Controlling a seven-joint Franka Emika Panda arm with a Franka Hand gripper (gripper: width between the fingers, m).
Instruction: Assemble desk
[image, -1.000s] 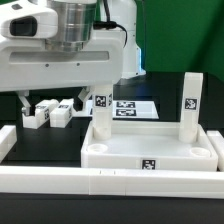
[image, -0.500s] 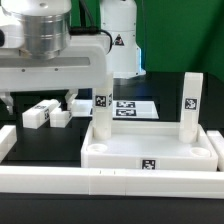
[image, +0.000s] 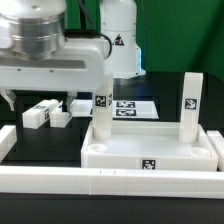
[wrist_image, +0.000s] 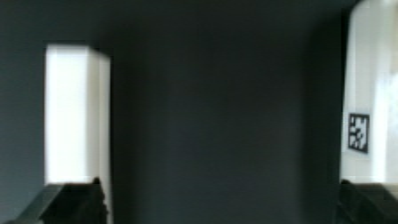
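The desk's tabletop, a white tray with a raised rim, sat on the black table toward the exterior view's right, just behind the long white border rail that ran along the near edge. Two legs stood upright on it: one leg at its far left corner, the other leg at its far right corner, each showing a black-and-white tag. Between them, farther back, the marker board lay flat.

Over on the exterior view's left, a cluster of loose leg blocks lay on the table, well apart from the tabletop. The Panda's wrist and hand hung above that cluster, filling the upper left of the view.

In the wrist view, the gripper had its fingers spread wide with nothing between them, only dark table. A white piece showed beside one finger and a tagged white piece beside the other, both too blurred to name for certain.
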